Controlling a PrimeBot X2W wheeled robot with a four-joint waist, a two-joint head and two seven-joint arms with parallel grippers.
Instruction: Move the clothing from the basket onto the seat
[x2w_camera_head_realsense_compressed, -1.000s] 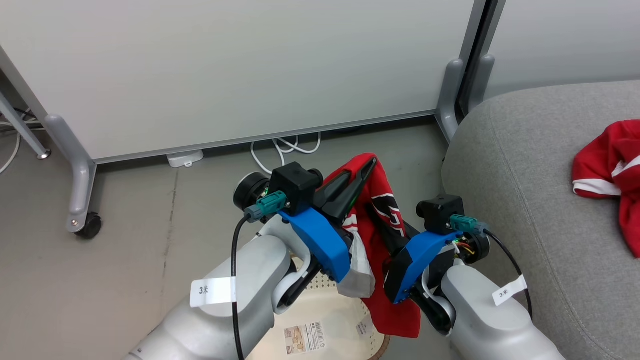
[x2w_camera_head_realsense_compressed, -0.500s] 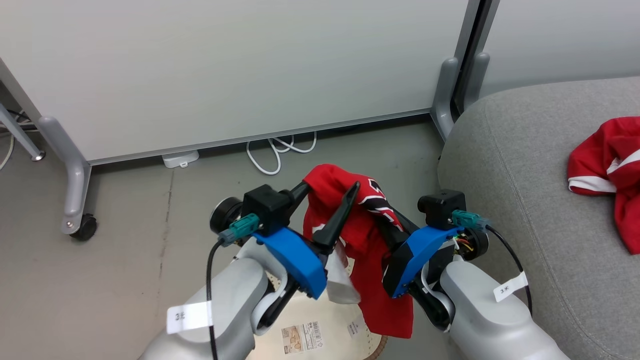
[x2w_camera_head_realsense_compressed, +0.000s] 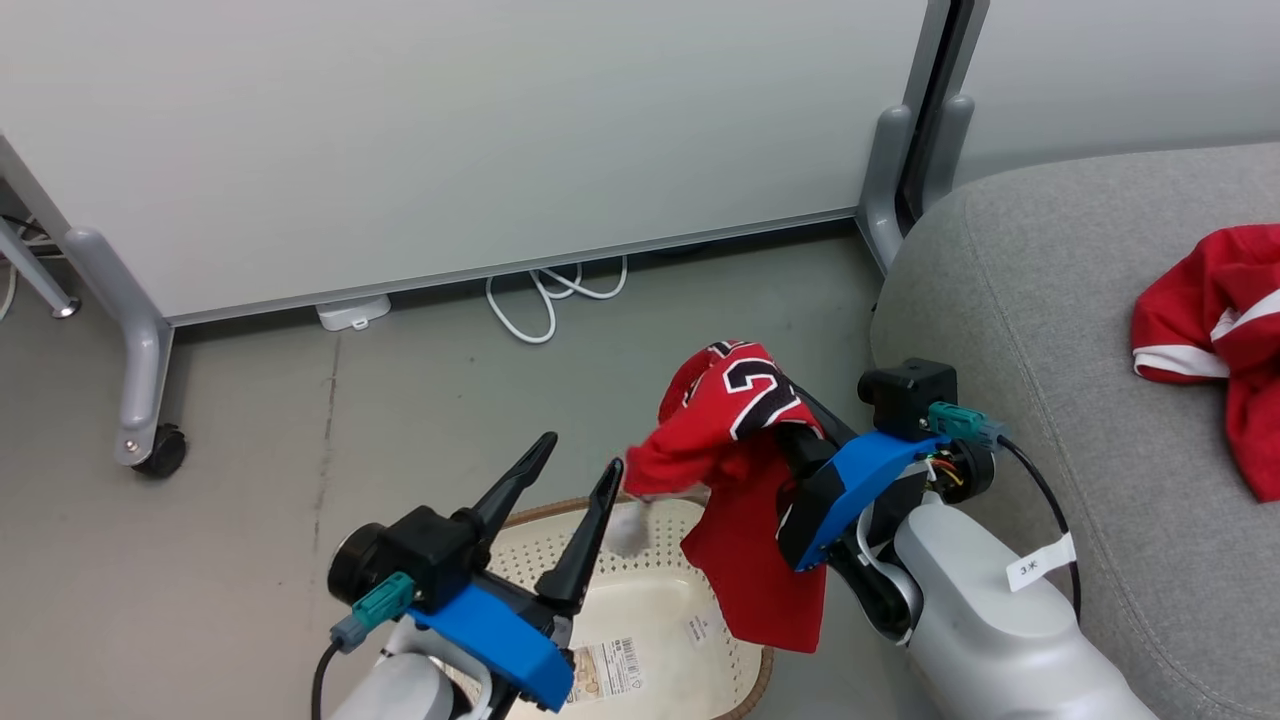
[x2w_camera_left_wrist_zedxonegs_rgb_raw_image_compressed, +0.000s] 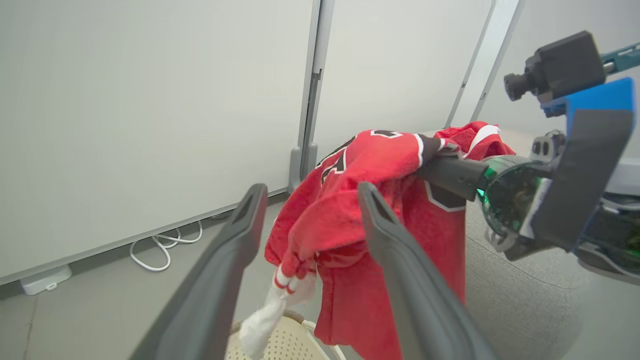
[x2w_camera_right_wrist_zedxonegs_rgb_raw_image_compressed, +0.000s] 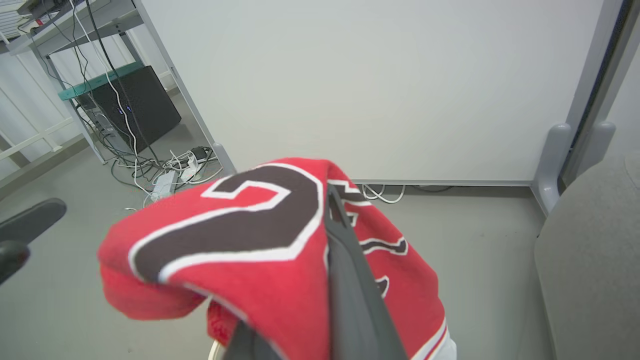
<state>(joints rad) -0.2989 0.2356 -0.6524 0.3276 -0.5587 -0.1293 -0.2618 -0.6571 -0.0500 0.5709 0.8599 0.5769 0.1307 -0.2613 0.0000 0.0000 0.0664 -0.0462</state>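
The red jersey (x2w_camera_head_realsense_compressed: 735, 420) with black-and-white numbers hangs over my right gripper (x2w_camera_head_realsense_compressed: 765, 400), which is shut on it above the floor, just left of the seat (x2w_camera_head_realsense_compressed: 1050, 300). In the right wrist view the jersey (x2w_camera_right_wrist_zedxonegs_rgb_raw_image_compressed: 240, 235) drapes over one dark finger (x2w_camera_right_wrist_zedxonegs_rgb_raw_image_compressed: 345, 260). My left gripper (x2w_camera_head_realsense_compressed: 580, 455) is open and holds nothing, above the cream basket (x2w_camera_head_realsense_compressed: 560, 508); its wrist view shows the jersey (x2w_camera_left_wrist_zedxonegs_rgb_raw_image_compressed: 380, 160) just beyond its fingers (x2w_camera_left_wrist_zedxonegs_rgb_raw_image_compressed: 250, 200). A second red garment (x2w_camera_head_realsense_compressed: 1210, 330) with white trim lies on the grey seat.
White partition panels on grey feet, one with a caster (x2w_camera_head_realsense_compressed: 160, 450), stand behind. White cables (x2w_camera_head_realsense_compressed: 545, 300) and an adapter (x2w_camera_head_realsense_compressed: 350, 312) lie on the floor by them. A desk with a black box (x2w_camera_right_wrist_zedxonegs_rgb_raw_image_compressed: 135, 105) and tangled cables stands off to the side.
My left gripper opened, let go of the jersey and dropped back down and to the left over the basket. The jersey now hangs from the right gripper alone.
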